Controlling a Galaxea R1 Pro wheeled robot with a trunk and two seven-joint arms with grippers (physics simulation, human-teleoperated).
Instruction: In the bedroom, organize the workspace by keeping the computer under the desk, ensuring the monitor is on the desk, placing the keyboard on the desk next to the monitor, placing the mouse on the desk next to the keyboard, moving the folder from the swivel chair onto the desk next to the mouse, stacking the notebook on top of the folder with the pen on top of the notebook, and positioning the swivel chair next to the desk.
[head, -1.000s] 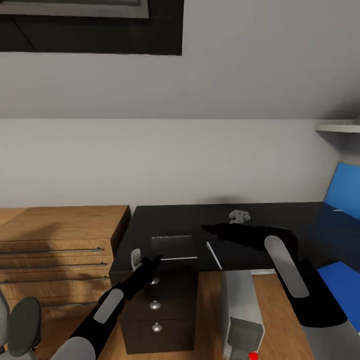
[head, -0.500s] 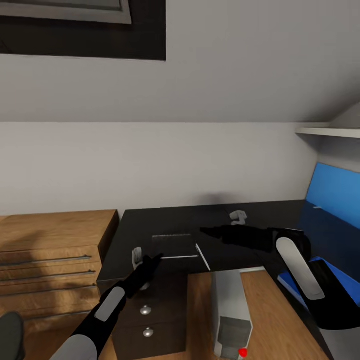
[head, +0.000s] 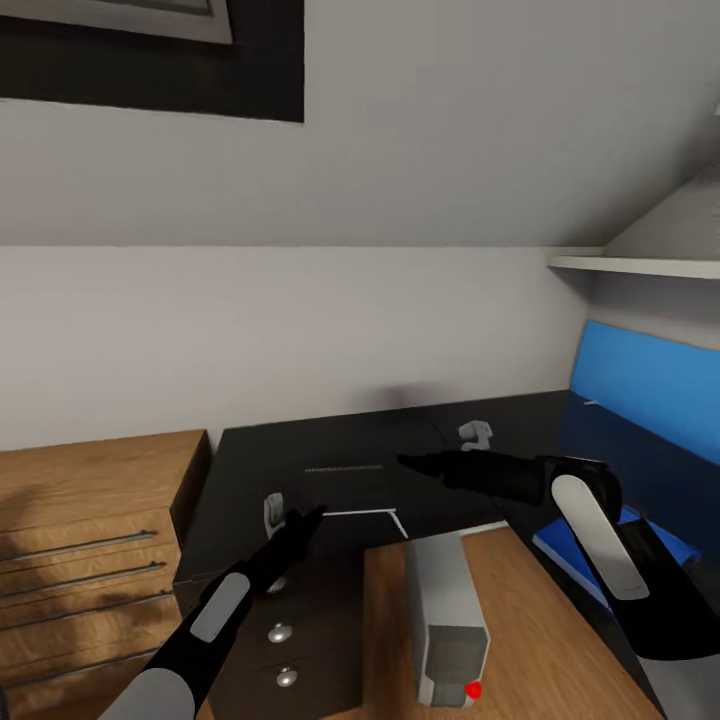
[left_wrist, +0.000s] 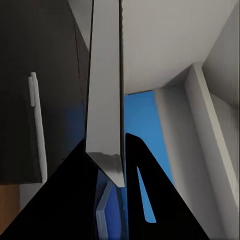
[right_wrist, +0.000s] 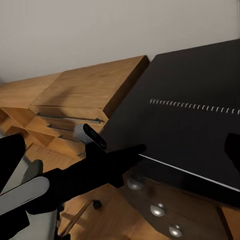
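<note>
The notebook is held in the left gripper over the black worktop, between the two grippers. The pen is lying on the worktop, on the side towards the right gripper. That gripper is being held over the worktop just past the notebook's far corner, and in the right wrist view its fingers are showing well apart. The left gripper is being held at the notebook's near corner, by the worktop's front edge. It is closed on the notebook. The blue folder is lying on the worktop behind the right arm. The computer is standing on the floor below the right gripper. A wooden dresser is standing beyond the left gripper.
</note>
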